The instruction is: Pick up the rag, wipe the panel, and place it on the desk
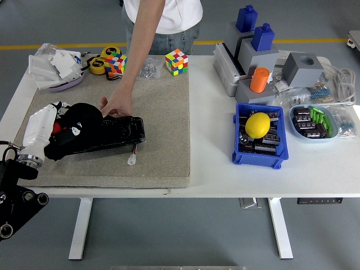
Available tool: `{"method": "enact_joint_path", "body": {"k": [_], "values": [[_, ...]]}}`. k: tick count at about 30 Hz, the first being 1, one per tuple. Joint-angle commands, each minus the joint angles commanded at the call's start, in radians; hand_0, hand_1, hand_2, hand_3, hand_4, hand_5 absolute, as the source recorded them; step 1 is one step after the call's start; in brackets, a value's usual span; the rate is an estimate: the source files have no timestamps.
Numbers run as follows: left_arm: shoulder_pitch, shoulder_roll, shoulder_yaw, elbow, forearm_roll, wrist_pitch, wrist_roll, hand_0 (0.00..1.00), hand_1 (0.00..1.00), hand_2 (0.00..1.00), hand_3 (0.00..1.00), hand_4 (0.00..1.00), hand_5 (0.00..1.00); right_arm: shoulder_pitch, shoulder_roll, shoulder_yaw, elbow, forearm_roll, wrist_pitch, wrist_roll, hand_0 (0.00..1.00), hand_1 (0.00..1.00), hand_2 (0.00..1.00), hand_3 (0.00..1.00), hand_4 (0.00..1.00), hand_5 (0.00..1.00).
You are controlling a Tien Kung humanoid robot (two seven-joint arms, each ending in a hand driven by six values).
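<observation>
Head view: left hand (56,130) grips the black rag (79,121) on the panel (115,132) a person's hand (115,106) steadies; flat, even pressure should wipe it best.

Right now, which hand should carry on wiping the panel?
The left hand. It already holds the black rag on the panel's left end, and a person's hand steadies the far edge. The right arm is out of view.

Black rag (79,121) bunched on left end of glossy black panel (115,133), flat on mat.
</observation>
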Motion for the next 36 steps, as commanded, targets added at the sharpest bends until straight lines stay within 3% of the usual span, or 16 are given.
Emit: {"method": "enact_joint_path", "body": {"k": [23,31,36], "values": [[-0.124,-0.027,0.202,-0.040,-0.016,0.000,0.020,0.187,0.068,0.248,0.562,0.511,0.161,0.013,-0.010,-0.011,-0.002,0.002,0.006,-0.005,0.744,0.647,0.693,0.593,0.960,0.582],[-0.215,-0.048,0.331,-0.021,-0.027,0.000,0.029,0.187,0.068,0.248,0.562,0.511,0.160,0.017,-0.013,-0.022,-0.004,0.003,0.009,-0.005,0.745,0.647,0.693,0.593,0.960,0.581],[-0.215,-0.055,0.339,-0.019,-0.030,0.000,0.024,0.186,0.067,0.248,0.560,0.512,0.162,0.016,-0.012,-0.022,0.001,0.002,0.008,-0.005,0.744,0.647,0.693,0.593,0.960,0.582]]}}
